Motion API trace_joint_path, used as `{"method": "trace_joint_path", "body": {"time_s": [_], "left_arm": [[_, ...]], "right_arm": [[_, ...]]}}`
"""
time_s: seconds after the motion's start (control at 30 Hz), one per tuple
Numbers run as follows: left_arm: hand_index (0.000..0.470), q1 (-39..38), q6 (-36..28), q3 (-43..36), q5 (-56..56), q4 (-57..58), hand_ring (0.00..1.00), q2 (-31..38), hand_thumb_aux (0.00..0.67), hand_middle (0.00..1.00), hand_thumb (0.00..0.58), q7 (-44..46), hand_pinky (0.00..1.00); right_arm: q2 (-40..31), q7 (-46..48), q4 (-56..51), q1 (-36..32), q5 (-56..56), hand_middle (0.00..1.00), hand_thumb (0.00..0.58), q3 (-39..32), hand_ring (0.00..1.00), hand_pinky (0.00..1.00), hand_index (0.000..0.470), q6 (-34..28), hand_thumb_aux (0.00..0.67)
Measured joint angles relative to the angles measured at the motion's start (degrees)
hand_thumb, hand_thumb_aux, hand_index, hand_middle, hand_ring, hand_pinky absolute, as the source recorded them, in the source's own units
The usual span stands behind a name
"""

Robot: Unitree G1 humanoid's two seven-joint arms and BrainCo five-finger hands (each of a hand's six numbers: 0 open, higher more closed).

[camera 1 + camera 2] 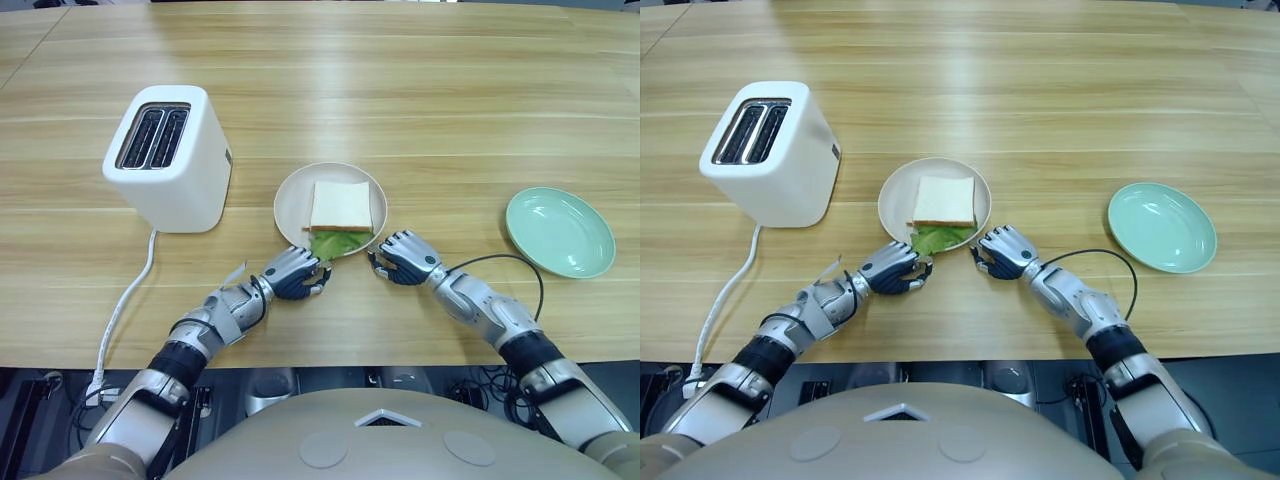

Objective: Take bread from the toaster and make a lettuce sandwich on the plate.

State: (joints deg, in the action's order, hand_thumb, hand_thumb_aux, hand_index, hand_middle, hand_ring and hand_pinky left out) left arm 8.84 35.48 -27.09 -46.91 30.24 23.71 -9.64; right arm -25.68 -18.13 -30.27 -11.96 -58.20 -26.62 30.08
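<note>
Along the near rim of the plate (290, 200), left hand (293, 274) and right hand (405, 259), fingers (300, 283) curled empty, flanking the lettuce (338, 243).

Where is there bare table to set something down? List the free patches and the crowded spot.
Free: the far table beyond the toaster and both plates; the strip between the beige plate and the green plate. Crowded: the beige plate's near rim, where the left hand and right hand flank the lettuce.

One toaster (170, 160), two bread slices (341, 206), one lettuce leaf (338, 243), one beige plate (290, 205), one green plate (560, 232), one left robot hand (295, 273), one right robot hand (405, 258), one table (400, 90).
</note>
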Motion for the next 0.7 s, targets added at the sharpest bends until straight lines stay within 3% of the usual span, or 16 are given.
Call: {"method": "trace_joint_path", "body": {"time_s": [0.37,0.5,0.7], "left_arm": [[0.460,25.4,-6.8,-2.3,-0.3,33.9,1.00,-9.0,0.670,1.00,0.580,-9.7,1.00],[0.460,29.1,-8.0,-2.7,0.6,39.6,1.00,-11.5,0.670,1.00,0.580,-10.7,1.00],[0.460,28.6,-6.4,-2.8,2.5,41.1,1.00,-11.9,0.670,1.00,0.580,-12.5,1.00]], "right_arm": [[13.2,-6.1,-32.8,-22.9,2.9,1.00,0.580,-4.3,1.00,1.00,0.460,-5.2,0.670],[16.8,-5.1,-39.8,-27.7,6.1,1.00,0.580,-4.2,1.00,1.00,0.460,-6.5,0.670],[18.0,-4.8,-42.7,-28.4,9.6,1.00,0.580,-3.8,1.00,1.00,0.460,-6.4,0.670]]}}
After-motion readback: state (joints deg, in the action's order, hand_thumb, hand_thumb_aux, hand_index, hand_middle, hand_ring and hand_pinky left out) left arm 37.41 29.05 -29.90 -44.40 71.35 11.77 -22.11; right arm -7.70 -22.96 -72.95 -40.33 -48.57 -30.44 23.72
